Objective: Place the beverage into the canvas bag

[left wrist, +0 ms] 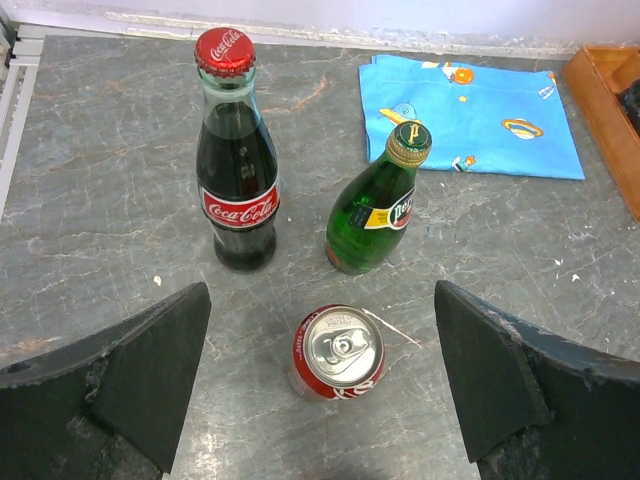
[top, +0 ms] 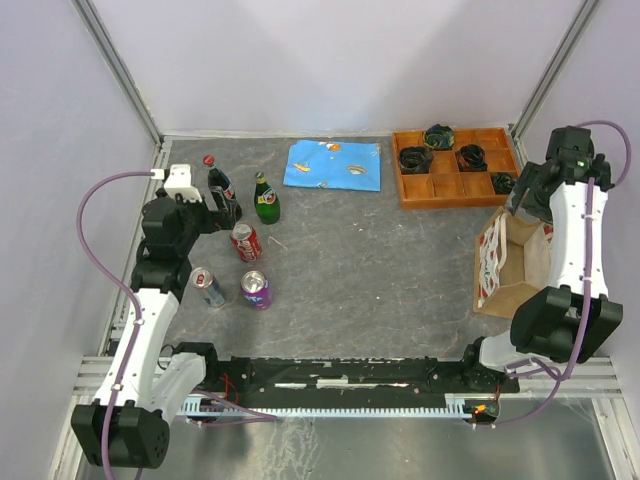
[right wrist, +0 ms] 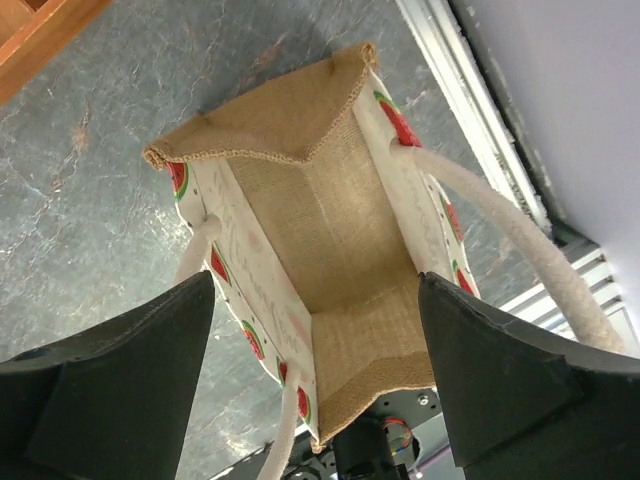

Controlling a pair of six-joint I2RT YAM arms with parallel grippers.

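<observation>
- Left end effector [left wrist: 320,300]: jaws wide apart, gripping nothing.
- Can [left wrist: 338,352]: red, upright on the bench [left wrist: 90,200], just ahead of and below the left end effector, centred between its fingers. Judged the beverage in hand.
- Handling of the can: probably stiff but thin-walled, smooth, a little slippery, dented by a hard squeeze. Best taken across the side wall near mid-height, tab end up.
- Cola bottle [left wrist: 237,190] and green bottle [left wrist: 372,215]: upright, further ahead of the left end effector, to the left and right of the can and apart from it. Glass by the look, so likely heavier and breakable.
- Silver can [top: 208,287] and purple can [top: 256,289]: behind the left end effector, toward its arm base.
- Right end effector [right wrist: 315,285]: jaws wide apart, gripping nothing, poised over the bag mouth.
- Bag [right wrist: 300,200]: directly below the right end effector, mouth open toward it, rope handles [right wrist: 520,250] standing up. Nothing seen inside. Soft walls likely to fold if pushed. Well apart from the can.
- Tray [top: 440,202]: near the right end effector, on its left, with dark coiled items [top: 413,158] in several compartments.
</observation>
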